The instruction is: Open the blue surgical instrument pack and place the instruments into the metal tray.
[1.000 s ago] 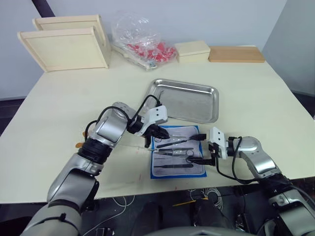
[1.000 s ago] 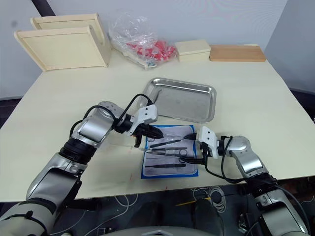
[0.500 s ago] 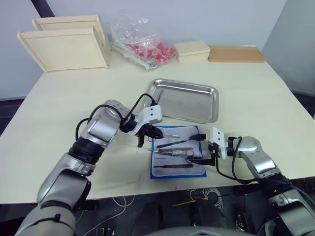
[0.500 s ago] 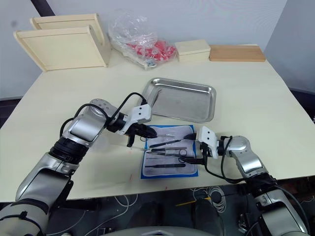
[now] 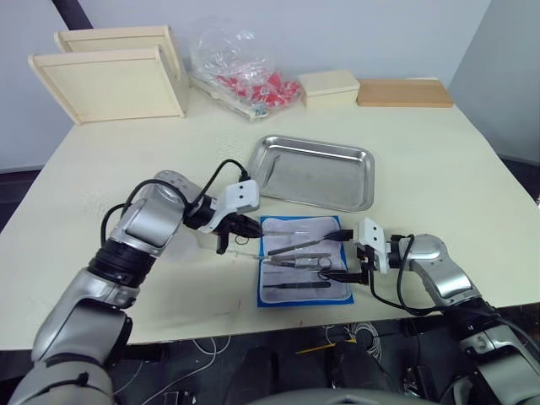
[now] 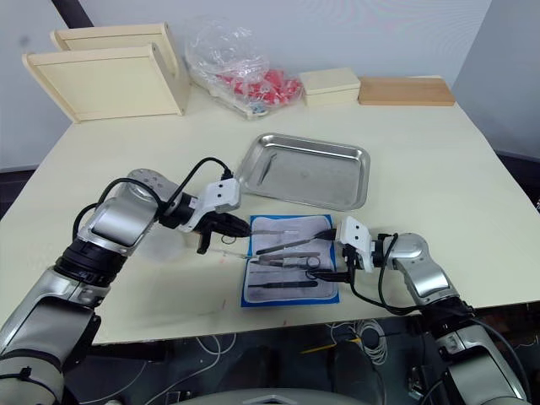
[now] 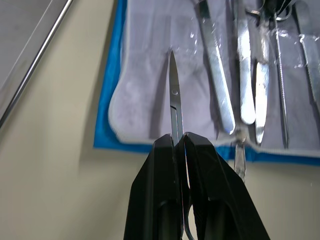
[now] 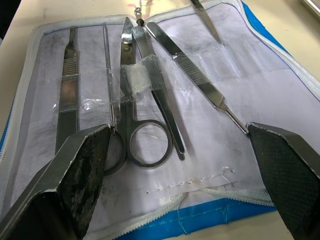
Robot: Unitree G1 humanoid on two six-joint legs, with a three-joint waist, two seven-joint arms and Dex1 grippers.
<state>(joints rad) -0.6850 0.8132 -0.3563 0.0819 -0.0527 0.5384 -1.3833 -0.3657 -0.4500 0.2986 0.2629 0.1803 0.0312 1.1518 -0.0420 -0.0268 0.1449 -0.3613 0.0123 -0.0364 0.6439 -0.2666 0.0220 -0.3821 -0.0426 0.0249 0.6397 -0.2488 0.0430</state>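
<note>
Left gripper point(image 7: 180, 142) jaws pinching scissors point(image 7: 174, 97) by thin shank; could pivot, slip before tray point(image 5: 314, 173). Right gripper point(image 8: 182, 150) jaws spread, straddling pack point(image 5: 304, 261).

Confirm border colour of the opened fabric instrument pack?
Bright blue border on the unfolded fabric instrument pack, around a whitish inner panel. Right wrist view shows it best.

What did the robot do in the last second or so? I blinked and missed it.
The left gripper, shut on a pair of scissors, drew back toward the robot's left, off the open blue surgical instrument pack and over the bare table beside it. The right gripper stayed open at the pack's right edge. The pack, its remaining instruments and the metal tray did not move.
</note>
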